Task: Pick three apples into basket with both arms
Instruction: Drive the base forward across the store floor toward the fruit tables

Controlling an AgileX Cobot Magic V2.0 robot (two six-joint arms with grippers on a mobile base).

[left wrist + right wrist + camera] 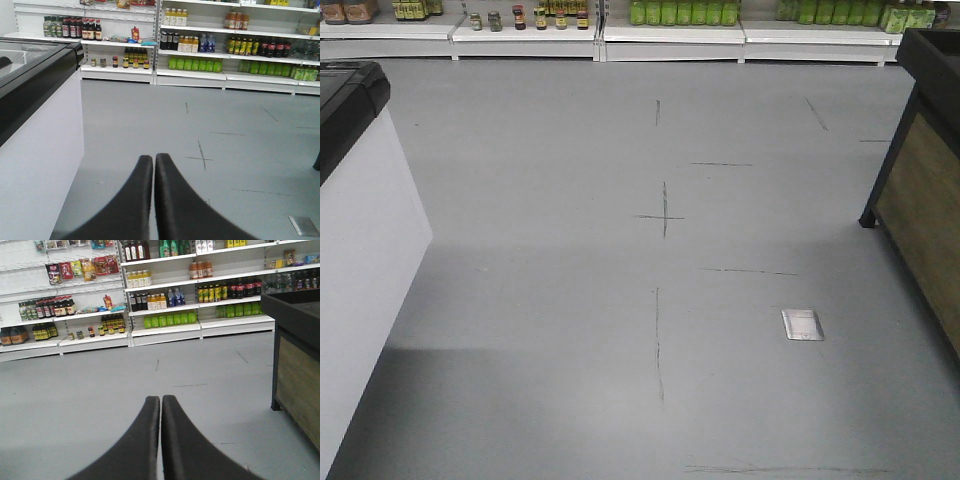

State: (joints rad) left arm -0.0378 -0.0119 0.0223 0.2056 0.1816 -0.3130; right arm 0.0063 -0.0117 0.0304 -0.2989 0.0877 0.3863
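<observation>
Black pincers: left pincer (153, 159), right pincer (160, 400) both pressing shut, empty.
Apples: appearing nowhere; perhaps lying beyond frame.

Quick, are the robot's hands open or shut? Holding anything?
Left gripper: shut, holding nothing.
Right gripper: shut, holding nothing.

Front view: the white chest freezer (360, 230) runs off the left edge and the wood-panelled stand (925, 190) off the right. Wrist views cut the left gripper (153, 159) and right gripper (160, 400) at the bottom edge, so only the far ends of the fingers show. Labels on the bottles (195, 65) along the far shelves (190, 75) are too small to read.
</observation>
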